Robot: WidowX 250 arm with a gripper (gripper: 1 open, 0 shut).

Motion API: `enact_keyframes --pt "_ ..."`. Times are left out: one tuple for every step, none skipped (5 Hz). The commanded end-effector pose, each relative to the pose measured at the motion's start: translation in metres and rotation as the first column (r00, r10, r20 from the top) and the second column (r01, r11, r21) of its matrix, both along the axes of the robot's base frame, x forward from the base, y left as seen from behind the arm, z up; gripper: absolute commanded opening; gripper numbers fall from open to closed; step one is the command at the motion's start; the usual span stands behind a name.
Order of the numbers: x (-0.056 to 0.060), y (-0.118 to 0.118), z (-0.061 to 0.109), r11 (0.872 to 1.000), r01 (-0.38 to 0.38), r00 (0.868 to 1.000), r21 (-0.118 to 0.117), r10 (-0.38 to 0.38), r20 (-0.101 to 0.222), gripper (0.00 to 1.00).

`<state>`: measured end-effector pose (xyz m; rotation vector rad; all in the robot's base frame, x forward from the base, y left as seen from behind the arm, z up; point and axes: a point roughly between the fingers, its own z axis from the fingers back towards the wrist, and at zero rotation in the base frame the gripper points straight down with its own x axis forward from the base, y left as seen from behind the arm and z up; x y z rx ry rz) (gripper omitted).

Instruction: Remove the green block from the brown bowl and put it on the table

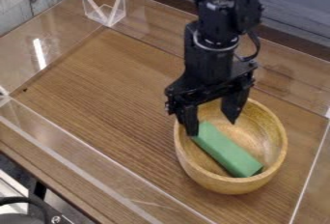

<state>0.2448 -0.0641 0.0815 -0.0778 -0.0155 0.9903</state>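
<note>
Pincer (211,115) wide open, empty, over brown bowl's (264,176) far-left rim; green block (227,152) just below, long axis far-left to near-right.

Not much else around here tbh. There's a low clear acrylic wall (77,155) running along the near-left edge, catching a lot of glare. Back in the far-left corner sits a small clear plastic V-shaped stand (102,10), upright, just past the wall's far side. Bottom-left corner has some dark cables or gear (23,210), too cropped to make out properly.
</note>
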Motion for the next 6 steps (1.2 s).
enact_keyframes --pt "0.015 0.002 0.012 0.998 -0.056 0.996 -0.021 0.057 0.065 1.00" --pt "0.019 0.006 0.009 0.992 -0.124 0.990 -0.021 0.126 0.069 1.00" --pt "0.019 0.006 0.010 0.992 -0.122 0.990 -0.020 0.123 0.072 1.00" --pt "0.019 0.005 0.012 0.993 -0.112 0.991 -0.020 0.114 0.075 1.00" --pt "0.014 0.010 0.003 1.000 -0.010 0.997 -0.019 0.011 0.077 1.00" --pt "0.011 0.016 -0.005 0.998 0.052 0.995 -0.025 -0.049 0.085 1.00"
